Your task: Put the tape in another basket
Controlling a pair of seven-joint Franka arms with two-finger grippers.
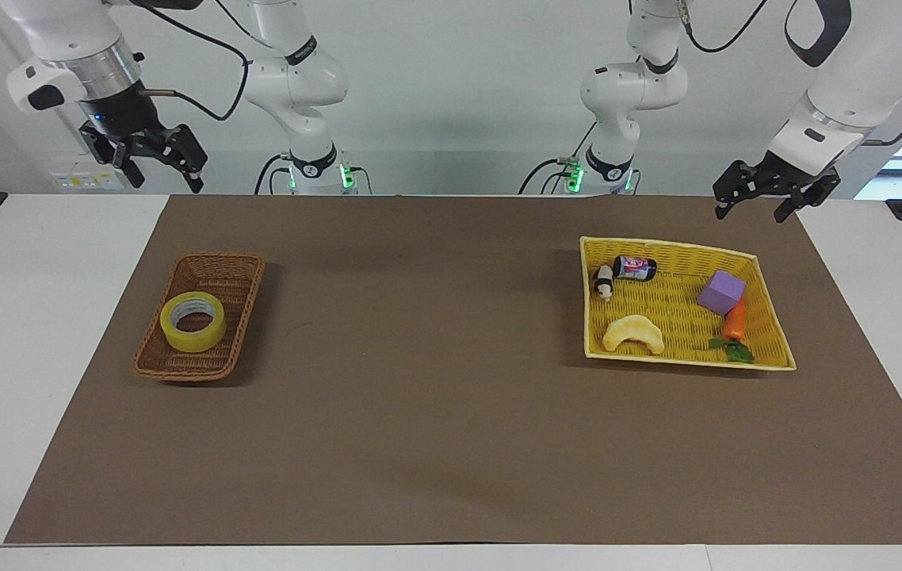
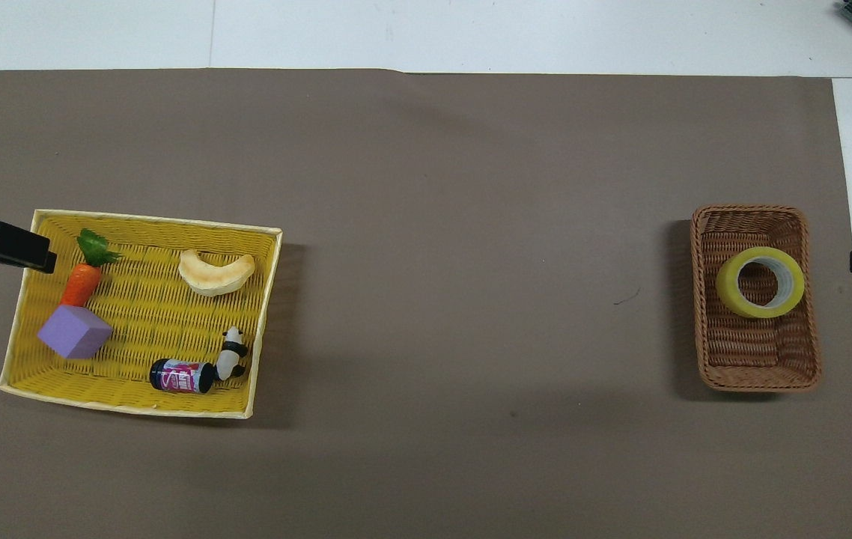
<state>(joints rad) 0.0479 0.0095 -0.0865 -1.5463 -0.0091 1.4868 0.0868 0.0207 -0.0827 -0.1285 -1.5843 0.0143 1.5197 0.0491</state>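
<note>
**Tape resting in the brown wicker basket, both grippers raised and empty**

I see the tape (image 1: 193,321), a translucent yellow ring with a grey-white core, lying flat in the basket (image 1: 173,365), a narrow dark-brown woven wicker piece at middle-left of the facing view. The roll sits on the basket's floor at about its middle.

At upper left of that frame the right gripper (image 1: 158,162) hangs in the air over the table's edge at the robots' end, jaws spread apart with nothing between them. In the overhead view only a black sliver of it shows at the frame's right edge.

At middle-right sits a yellow woven tray (image 1: 768,349) with a pale rim. It holds a croissant toy (image 1: 633,333), a purple cube (image 1: 721,292), a carrot toy (image 1: 735,323) with green leaves, a small panda figure (image 1: 603,281) and a dark bottle (image 1: 634,268) lying on its side; its pink label I cannot read.

The left gripper (image 1: 752,202) hovers by the tray's corner at upper right, jaws open and empty. A brown mat (image 1: 435,428) covers the table.
</note>
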